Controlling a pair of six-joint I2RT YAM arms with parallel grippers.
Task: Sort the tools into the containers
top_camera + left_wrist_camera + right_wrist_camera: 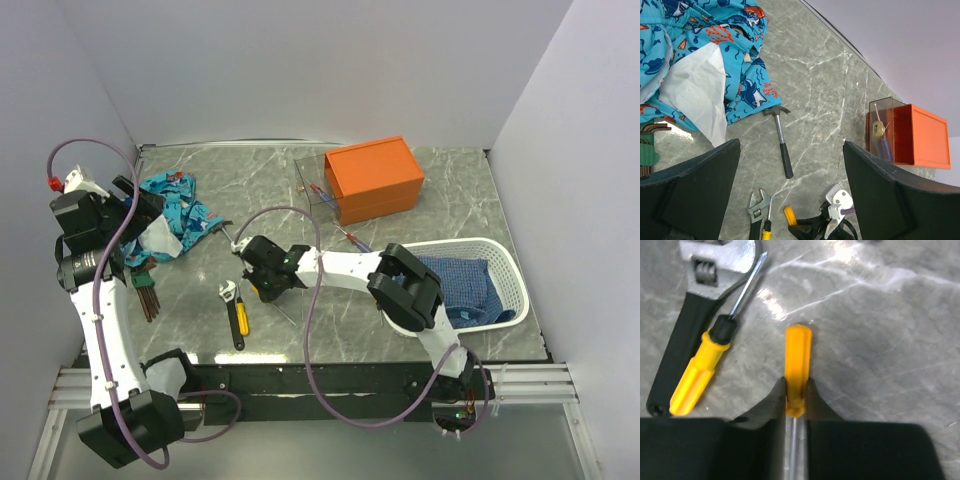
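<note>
My right gripper [796, 390] is shut on the orange-yellow handle of a screwdriver [798, 357] low over the table, its shaft between the fingers; the gripper also shows in the top view [264, 276]. Just left lie a black-handled adjustable wrench [700, 305] and a yellow-handled screwdriver [699, 372]. A small hammer [781, 141] lies beyond them. The orange box [373, 180] stands at the back with a clear drawer [318, 197] pulled out, slim tools inside. Red and blue screwdrivers [351, 238] lie in front of it. My left gripper [791, 150] is open and empty, high over the blue patterned cloth.
A blue patterned cloth [176, 215] lies at the left under my left arm. A set of hex keys [146, 292] lies near the left edge. A white basket [505, 262] holding a blue cloth sits at the right. White walls surround the table.
</note>
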